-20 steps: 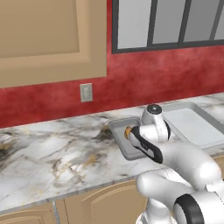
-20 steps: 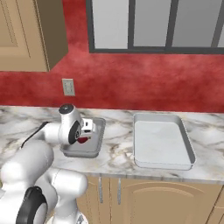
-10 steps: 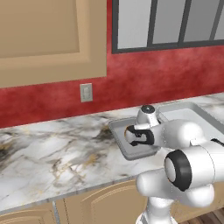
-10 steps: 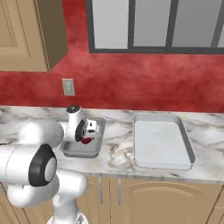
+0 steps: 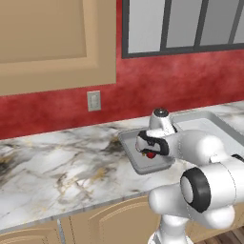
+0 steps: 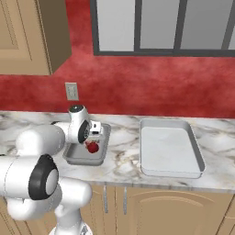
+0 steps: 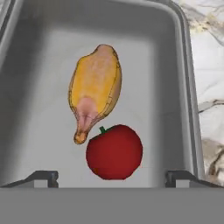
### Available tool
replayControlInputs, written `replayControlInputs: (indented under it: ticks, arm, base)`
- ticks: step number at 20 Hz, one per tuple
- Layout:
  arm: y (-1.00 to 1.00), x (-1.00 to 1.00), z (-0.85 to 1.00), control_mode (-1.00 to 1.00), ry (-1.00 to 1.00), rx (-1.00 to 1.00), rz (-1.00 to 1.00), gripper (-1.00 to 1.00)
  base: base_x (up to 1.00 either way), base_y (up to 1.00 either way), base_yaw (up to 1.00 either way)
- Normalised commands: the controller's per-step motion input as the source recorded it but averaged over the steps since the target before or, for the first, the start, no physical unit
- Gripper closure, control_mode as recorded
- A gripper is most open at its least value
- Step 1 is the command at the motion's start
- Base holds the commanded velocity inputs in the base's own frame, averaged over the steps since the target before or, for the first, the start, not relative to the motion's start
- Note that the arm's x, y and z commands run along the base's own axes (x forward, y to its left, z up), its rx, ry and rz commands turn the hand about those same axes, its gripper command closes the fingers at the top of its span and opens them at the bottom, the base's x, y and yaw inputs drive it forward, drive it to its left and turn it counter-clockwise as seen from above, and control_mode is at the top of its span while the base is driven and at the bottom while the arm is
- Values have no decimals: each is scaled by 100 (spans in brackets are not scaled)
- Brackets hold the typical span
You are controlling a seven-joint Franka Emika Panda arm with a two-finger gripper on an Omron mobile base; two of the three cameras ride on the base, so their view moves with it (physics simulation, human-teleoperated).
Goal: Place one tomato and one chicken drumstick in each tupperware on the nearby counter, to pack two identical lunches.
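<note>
A small grey tupperware [image 7: 175, 65] stands on the marble counter [image 5: 57, 176]. In it lie a brownish chicken drumstick [image 7: 95, 89] and, touching its thin end, a round red tomato [image 7: 114, 152]. My gripper [image 7: 111, 177] hangs just above the tomato and is open. Its fingertips [image 7: 43, 177] stand wider apart than the tomato and do not touch it. From the base, the gripper [image 5: 150, 148] is over the tupperware [image 5: 131, 157] with the tomato [image 5: 150, 155] under it. The right base view shows the same tomato [image 6: 92, 147], gripper [image 6: 94, 137] and tupperware [image 6: 75, 158].
A larger pale grey tray [image 6: 170, 147] rests on the counter [image 6: 124, 165] to the right of the tupperware. A red wall with an outlet [image 5: 94, 100] runs behind. My arm's white elbow [image 5: 205, 147] bulks near the counter's front edge.
The jaws have spread wide and the tomato now lies free in the tupperware beside the drumstick. My arm's links have swung round in front of the cameras.
</note>
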Motion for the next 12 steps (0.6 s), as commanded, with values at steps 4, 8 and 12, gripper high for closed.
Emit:
replayControlInputs:
  ticks: [4,8,12]
  arm:
    - [0,-62,100,-100,0,0,0,-100]
    - [-5,-72,100,-100,0,0,0,-100]
    - [-6,-74,100,-100,-2,0,0,-100]
  base:
    - [0,0,0]
    - [0,0,0]
    - [0,0,0]
